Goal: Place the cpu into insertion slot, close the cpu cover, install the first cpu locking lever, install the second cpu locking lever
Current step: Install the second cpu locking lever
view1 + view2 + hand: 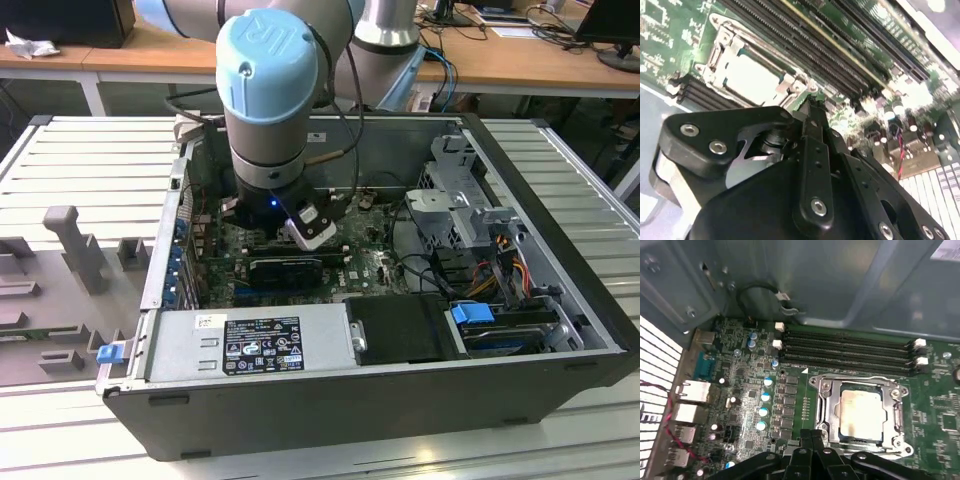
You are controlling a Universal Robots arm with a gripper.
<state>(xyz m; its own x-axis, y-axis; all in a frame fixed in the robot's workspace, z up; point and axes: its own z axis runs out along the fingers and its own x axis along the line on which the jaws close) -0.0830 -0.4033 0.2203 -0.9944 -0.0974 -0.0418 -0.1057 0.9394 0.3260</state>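
We see the cpu [861,411] already lying in the insertion slot [827,412], its pale metal top showing through the window of the cpu cover [900,415], which appears folded down flat over it in both wrist views. The gripper [812,437] hangs just beside the socket, on the edge away from the long black memory slots [850,347], and its fingers [812,125] are drawn close together with nothing between them. We judge the work to be at the levers, and that is where trouble could start. The thin wire lever along the socket's edge is hard for us to make out, so a push from narrow fingertips could slide off it and land on the small capacitors [763,412] crowded on the far side of the gripper from the socket. If the cover is not fully seated, forcing a lever down could bend the frame or shift the chip on its contacts. In the exterior view the arm [268,95] reaches deep into the computer case [560,260], and loose cables [420,270] lie beyond the socket, where a wide swing might snag them.
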